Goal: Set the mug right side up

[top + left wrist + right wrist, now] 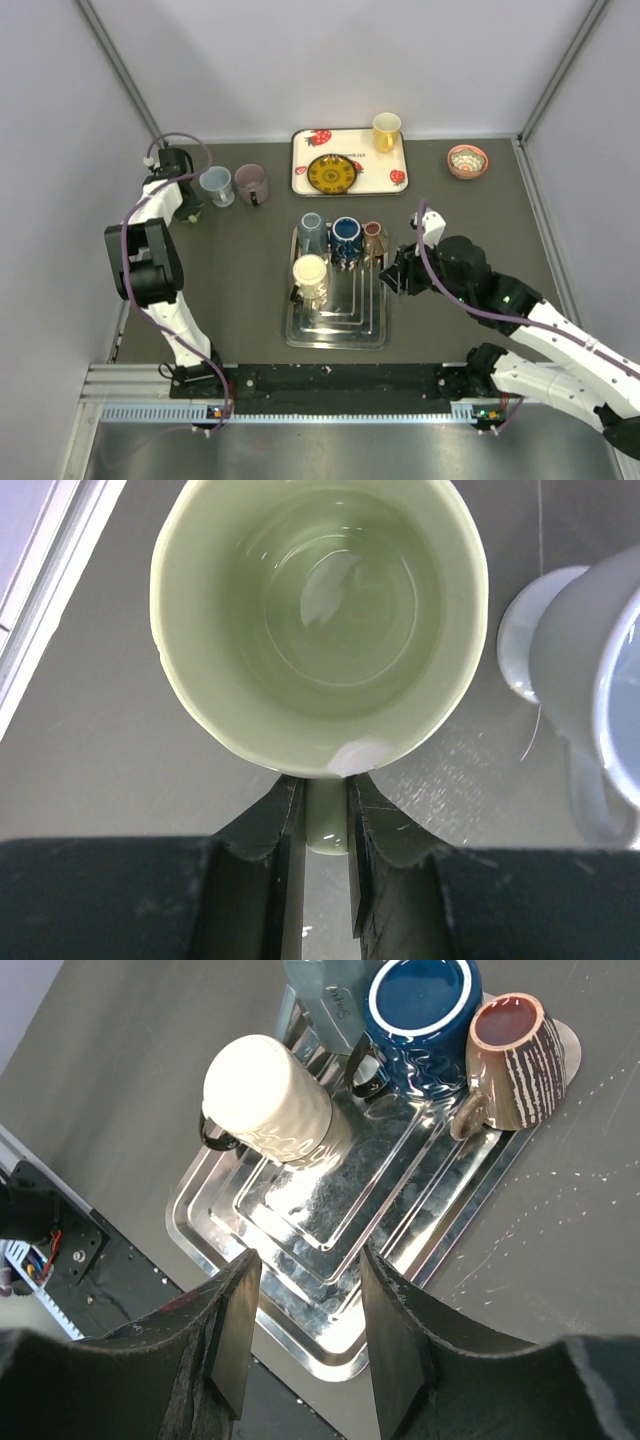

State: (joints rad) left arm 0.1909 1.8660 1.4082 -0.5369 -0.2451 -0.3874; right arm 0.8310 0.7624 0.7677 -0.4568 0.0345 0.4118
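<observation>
Steel tray (335,338): centre of the dark table, taken here as the reference. On it, a cream mug (268,1088) stands base up near the left edge. Along the far end are a grey-blue mug (311,233), a dark blue mug (420,1005) and a brown striped mug (510,1045), the last tilted against the tray's right rim. Pale green mug (320,610): well to the far left of the tray, mouth up with its glazed inside showing. Whether its base touches the table cannot be told. Left gripper (325,786): clamped on the green mug's handle (327,825), one finger on each side of it. Light blue mug (216,185): upright, just beside the green mug on the side nearer the tray. Mauve mug (250,183): upright, next along toward the tray. Right gripper (305,1260): jaws apart and holding nothing, above the tray's right side, with the cream mug ahead of the fingers and not touching them. White strawberry-print tray (300,165): just beyond the steel tray's far end, carrying a dark patterned plate (332,173) and a yellow mug (386,130). Small patterned bowl (467,160): far right of the steel tray.
</observation>
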